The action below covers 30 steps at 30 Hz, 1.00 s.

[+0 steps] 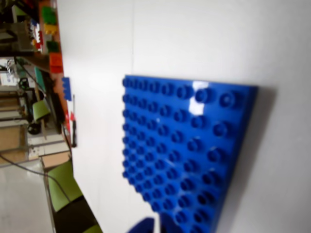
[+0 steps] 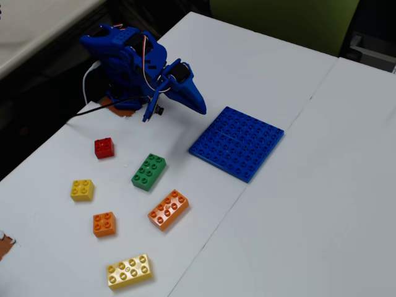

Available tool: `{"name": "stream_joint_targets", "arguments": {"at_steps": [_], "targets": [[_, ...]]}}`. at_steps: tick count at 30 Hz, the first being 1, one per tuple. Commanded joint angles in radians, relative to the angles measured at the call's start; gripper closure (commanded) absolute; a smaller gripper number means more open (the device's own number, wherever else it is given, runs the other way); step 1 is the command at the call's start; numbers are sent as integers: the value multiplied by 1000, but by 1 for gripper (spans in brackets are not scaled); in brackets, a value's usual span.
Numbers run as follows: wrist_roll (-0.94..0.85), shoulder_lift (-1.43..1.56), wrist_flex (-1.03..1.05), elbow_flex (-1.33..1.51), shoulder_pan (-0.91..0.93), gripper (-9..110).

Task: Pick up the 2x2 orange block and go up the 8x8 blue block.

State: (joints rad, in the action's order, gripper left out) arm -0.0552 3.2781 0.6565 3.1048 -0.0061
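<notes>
The 2x2 orange block (image 2: 104,224) sits on the white table at the front left of the fixed view, untouched. The 8x8 blue block (image 2: 237,143) lies flat in the middle of the table and fills the wrist view (image 1: 189,150). My blue arm is folded back at the far left. My gripper (image 2: 201,108) hangs just left of the plate's far corner, well away from the orange block. Its jaws look closed and hold nothing. Only a blue fingertip (image 1: 143,226) shows at the bottom edge of the wrist view.
Other bricks lie at the front left in the fixed view: a red 2x2 (image 2: 104,148), a yellow 2x2 (image 2: 81,189), a green 2x4 (image 2: 148,171), an orange 2x4 (image 2: 168,209) and a yellow 2x4 (image 2: 129,271). The table's left edge runs close by them.
</notes>
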Motion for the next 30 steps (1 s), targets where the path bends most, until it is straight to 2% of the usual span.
{"name": "stream_joint_targets", "arguments": {"at_steps": [1, 24, 30], "targets": [[2, 43, 2, 44, -2, 101], [3, 43, 2, 44, 3, 101], [83, 41, 5, 44, 66, 101]]}}
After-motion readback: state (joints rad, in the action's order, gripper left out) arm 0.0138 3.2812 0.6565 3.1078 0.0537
